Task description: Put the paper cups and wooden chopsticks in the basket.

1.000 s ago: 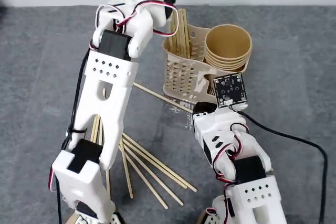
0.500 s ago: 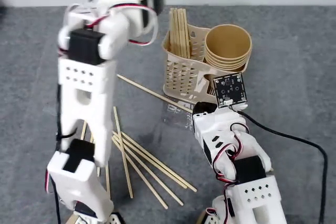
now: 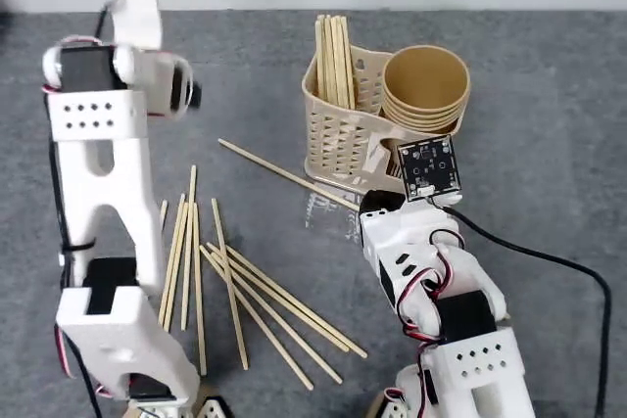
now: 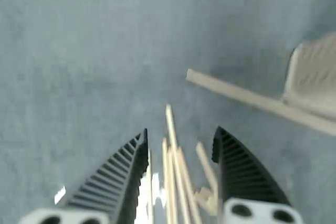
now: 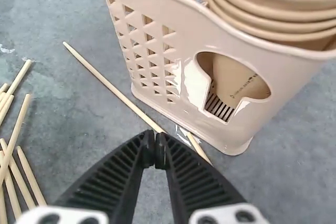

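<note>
A beige slotted basket stands at the back middle. It holds a stack of paper cups and several upright wooden chopsticks. More loose chopsticks lie fanned on the grey mat at the front left. One chopstick lies slanted with its end at the basket's foot. My left gripper hangs open and empty above the loose chopsticks. My right gripper is shut on nothing, in front of the basket, well above the slanted chopstick.
The left arm stands tall along the left side. The right arm and its black cable fill the front right. A small clear film patch lies in front of the basket.
The left arm has swung from the basket's rim out to the left and off the loose chopsticks, uncovering them. The right arm has not moved.
</note>
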{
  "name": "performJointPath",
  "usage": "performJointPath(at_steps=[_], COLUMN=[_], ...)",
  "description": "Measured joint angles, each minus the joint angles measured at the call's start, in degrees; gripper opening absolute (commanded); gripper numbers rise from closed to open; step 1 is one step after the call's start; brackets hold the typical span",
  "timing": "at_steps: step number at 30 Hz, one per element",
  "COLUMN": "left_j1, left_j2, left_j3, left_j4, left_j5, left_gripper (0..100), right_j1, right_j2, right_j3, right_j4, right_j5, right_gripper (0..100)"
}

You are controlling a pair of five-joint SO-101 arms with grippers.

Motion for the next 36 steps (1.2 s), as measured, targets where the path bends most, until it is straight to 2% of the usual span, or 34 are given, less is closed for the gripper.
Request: performJointPath(at_steps=[4, 11, 20, 29, 36], left_j1=[-2.5, -6.9, -10.4, -10.4, -10.0], left_j2=[0.0, 0.0, 0.0, 0.0, -0.1], left_j3=[11.3, 27.6, 41.6, 50.9, 52.1], left_j4=[-0.8, -8.7, -17.5, -26.0, -26.5], left_j5=[-4.7, -9.4, -10.5, -10.5, -10.4], left_gripper=[27, 27, 27, 27, 17], right_j1=[0.0, 0.0, 0.0, 0.0, 0.0], right_j2=[0.0, 0.0, 0.0, 0.0, 0.0], right_j3=[0.0, 0.0, 0.0, 0.0, 0.0], right_j4=[0.0, 0.0, 0.0, 0.0, 0.0], right_j5=[0.0, 0.0, 0.0, 0.0, 0.0], right_gripper=[1.7, 1.7, 1.7, 1.7, 1.7])
